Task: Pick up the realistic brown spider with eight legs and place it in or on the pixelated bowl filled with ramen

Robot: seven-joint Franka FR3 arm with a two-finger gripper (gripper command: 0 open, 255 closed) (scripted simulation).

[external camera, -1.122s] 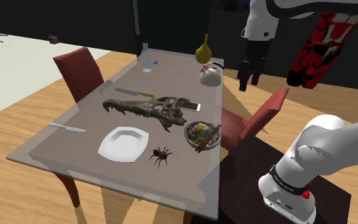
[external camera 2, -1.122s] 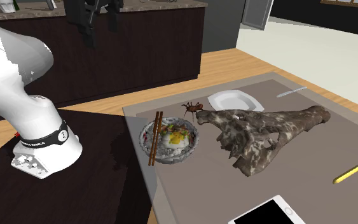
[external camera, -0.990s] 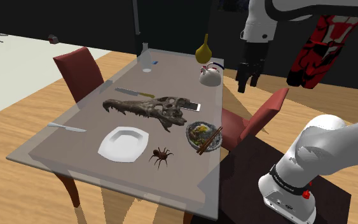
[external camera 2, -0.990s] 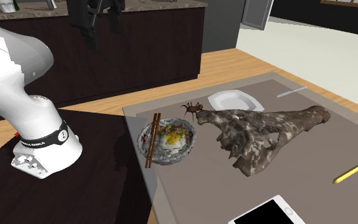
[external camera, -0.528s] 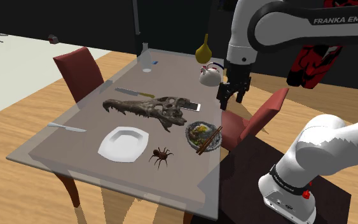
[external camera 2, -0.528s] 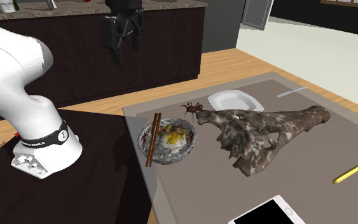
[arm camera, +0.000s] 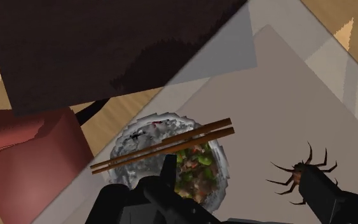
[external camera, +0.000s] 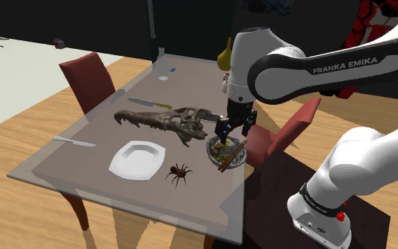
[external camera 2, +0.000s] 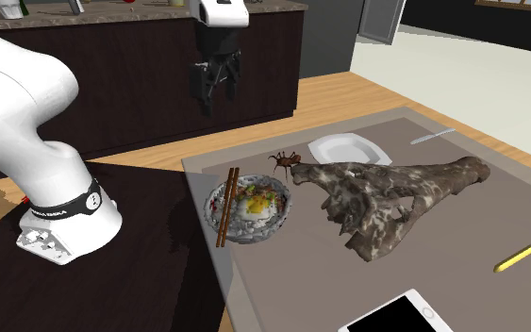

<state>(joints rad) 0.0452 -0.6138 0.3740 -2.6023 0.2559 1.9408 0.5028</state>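
Where the gripper (external camera: 233,134) (external camera 2: 218,98) (arm camera: 244,198) stands: in the air, over the bowl as the shoulder view draws it.
Finger spread: fingers (arm camera: 323,194) wide apart; nothing between them, nothing touched.
Wrist view: bowl ahead of one finger; spider just beside the other finger's tip, no contact.
Spider (external camera: 179,173) (external camera 2: 285,160) (arm camera: 298,175): count one; brown, legs spread, flat on the table (external camera: 91,166); between plate and bowl, apart from both, nearer the shoulder view's lower table edge than either.
Bowl (external camera: 216,151) (external camera 2: 249,226) (arm camera: 130,149): count one; filled with noodles and greens; on the table side that faces the stand (external camera: 275,205).
Chopsticks (external camera: 230,155) (external camera 2: 224,217) (arm camera: 165,147): count two; brown, side by side across the bowl's rim.
Skull (external camera: 165,122) (external camera 2: 395,203): count one; long, lying across the table's middle, one end near bowl and plate.
Plate (external camera: 137,159) (external camera 2: 346,149): count one; white, just beside the spider.
Knives (external camera: 73,142) (external camera 2: 432,136): count two; one near the table edge at the shoulder view's left, one with a yellow handle beyond the skull.
Phone (external camera: 211,118) (external camera 2: 400,316): count one; flat, beside the skull.
Chairs (external camera: 88,81): count two; red; one at the far side, one beside the table, beyond the stand.
Open room: bare table between the spider and the shoulder view's lower edge; the skull bounds the space beyond plate and bowl.
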